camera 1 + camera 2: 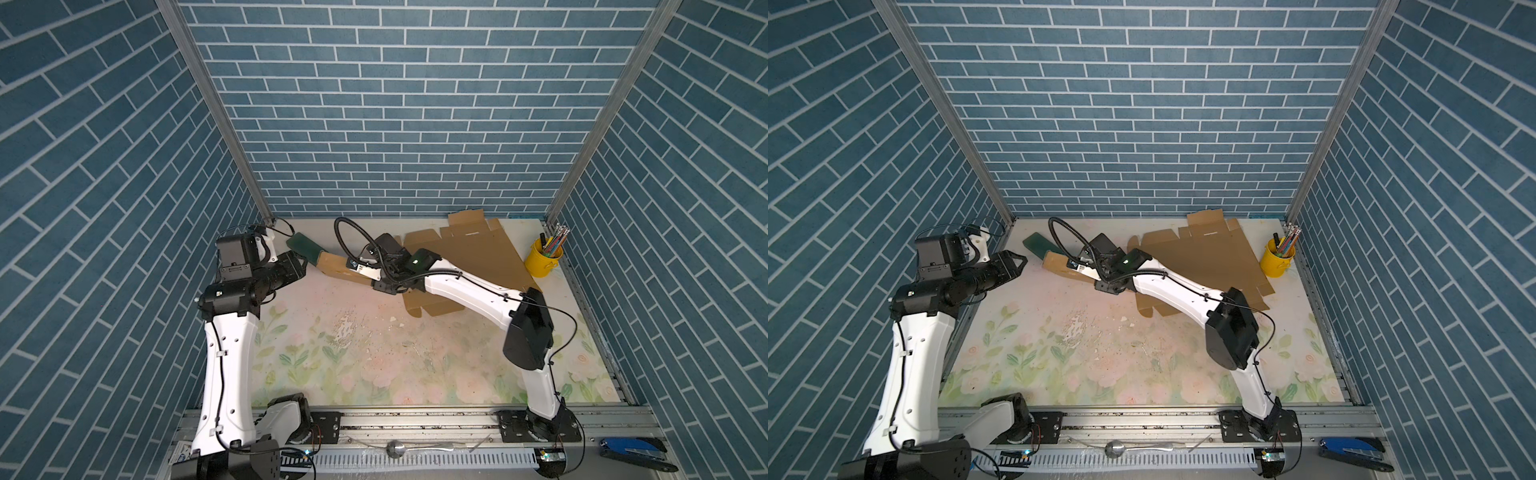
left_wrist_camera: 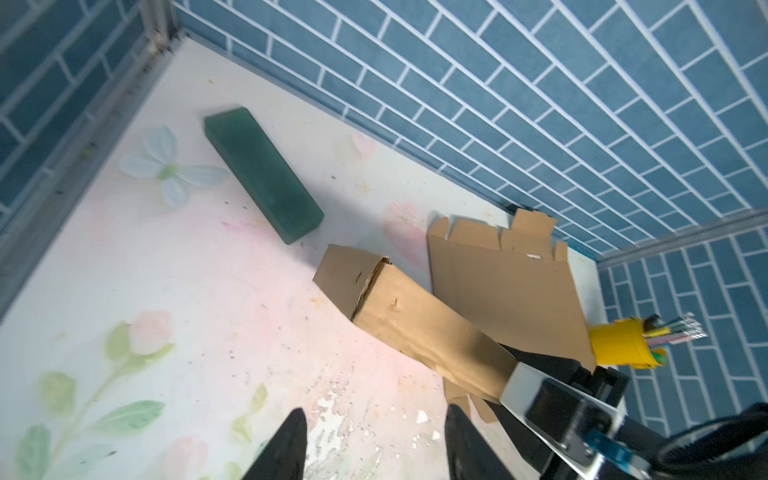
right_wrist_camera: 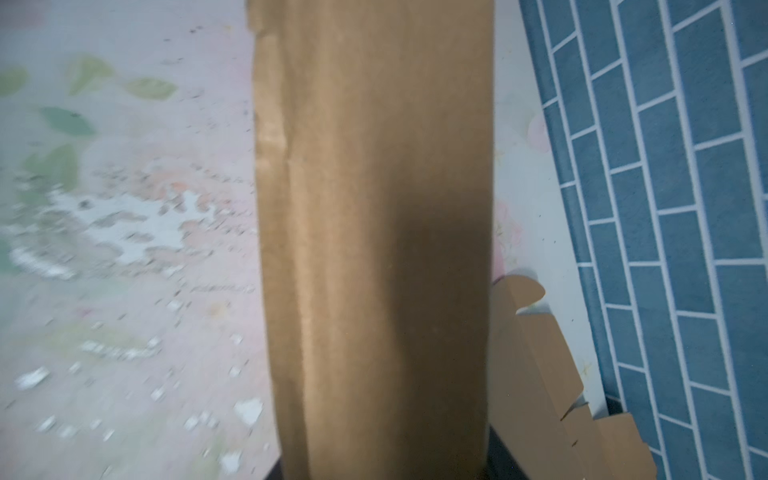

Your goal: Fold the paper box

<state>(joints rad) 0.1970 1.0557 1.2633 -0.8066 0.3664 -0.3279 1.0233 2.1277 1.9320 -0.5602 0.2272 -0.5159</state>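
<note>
One long brown paper box, formed into a tube, is held slanted above the back-left part of the tabletop. Its far end is near a green block by the back-left corner. The right claw is clamped on the nearer end, hiding it. The visible end flap looks tucked, with a slight gap along one edge. The left claw stands apart and empty by the left edge. Flat cardboard sheets and a yellow pen cup sit toward the back-right corner. Folding seems nearly done. Next, the left claw probably needs to press that flap home.
</note>
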